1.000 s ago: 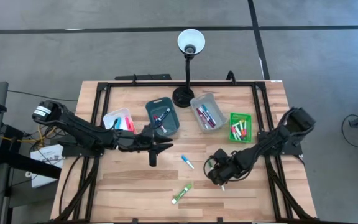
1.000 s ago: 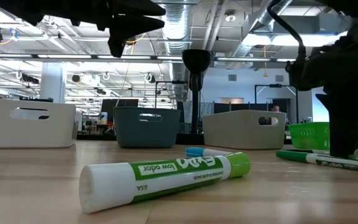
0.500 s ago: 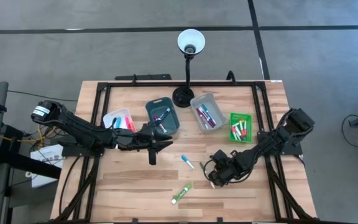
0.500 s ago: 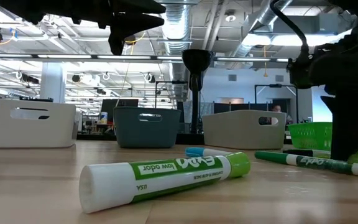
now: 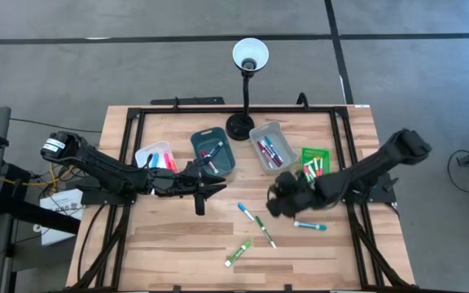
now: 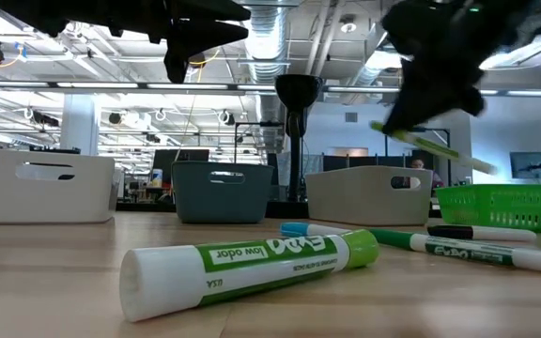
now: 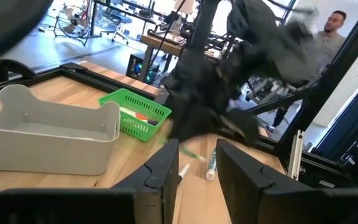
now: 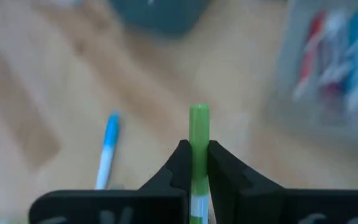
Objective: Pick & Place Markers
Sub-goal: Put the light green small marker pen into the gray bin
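A: Where the right wrist view looks down past its own fingers, the right gripper is clamped on a green marker, the cap end poking out ahead of the tips. Can you place it from above?

B: Only roughly. In the high view the right gripper is a dark blur over the middle of the table, just in front of the grey bin, and the held marker is hidden there. The low view shows it raised clear of the wood, tilted.

A: And the left gripper?

B: It hangs in front of the teal bin. Its wrist view shows the two fingers apart with nothing between them.

A: Loose markers?

B: The high view has four on the table: a blue-capped marker, a thin green marker just beside it, a thick green-and-white marker nearer the front edge, and a cyan marker below the right arm. The wrist view catches only the blue one.

A: Bins?

B: The white bin holds red and pink markers, the teal one a few, the grey one red and blue, and the green basket green and white. A desk lamp stands behind them. The left wrist view shows a person beyond the table.
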You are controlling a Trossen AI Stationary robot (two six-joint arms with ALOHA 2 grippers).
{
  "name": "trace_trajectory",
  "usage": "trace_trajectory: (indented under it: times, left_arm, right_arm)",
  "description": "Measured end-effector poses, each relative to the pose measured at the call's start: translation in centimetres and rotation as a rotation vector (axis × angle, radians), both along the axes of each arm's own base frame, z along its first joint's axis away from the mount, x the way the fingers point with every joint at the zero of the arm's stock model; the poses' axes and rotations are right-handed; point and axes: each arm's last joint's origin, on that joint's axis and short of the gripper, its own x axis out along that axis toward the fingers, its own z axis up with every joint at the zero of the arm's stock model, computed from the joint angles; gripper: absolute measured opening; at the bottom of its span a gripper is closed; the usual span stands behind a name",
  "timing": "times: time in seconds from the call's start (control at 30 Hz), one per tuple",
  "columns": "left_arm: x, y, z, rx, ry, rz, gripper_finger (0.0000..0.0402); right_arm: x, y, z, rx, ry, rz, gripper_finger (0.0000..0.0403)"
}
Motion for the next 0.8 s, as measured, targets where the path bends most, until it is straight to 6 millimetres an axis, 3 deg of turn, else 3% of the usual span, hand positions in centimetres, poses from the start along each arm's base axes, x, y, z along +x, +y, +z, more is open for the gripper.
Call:
trace_trajectory:
  times: [0.17,0.3,0.43,0.57,0.8]
  left_arm:
    - [0.0,0.0,0.0,0.0,0.0,0.0,0.0104]
    - [0.0,0.0,0.0,0.0,0.0,0.0,0.0104]
    - [0.0,0.0,0.0,0.0,0.0,0.0,0.0104]
    - [0.0,0.0,0.0,0.0,0.0,0.0,0.0104]
    - [0.0,-0.1,-0.1,0.002,0.008,-0.004,0.0104]
  right_arm:
    - [0.4,-5.3,2.6,-0.165,-0.077,-0.13,0.0028]
    - [0.5,-10.1,3.0,-0.254,-0.023,-0.257,0.0038]
    - [1.2,-14.3,2.1,-0.286,0.045,-0.302,0.0024]
    - [2.7,-17.0,0.8,-0.241,0.021,-0.253,0.0023]
    - [3.2,-19.0,-3.3,-0.102,0.159,-0.216,0.0034]
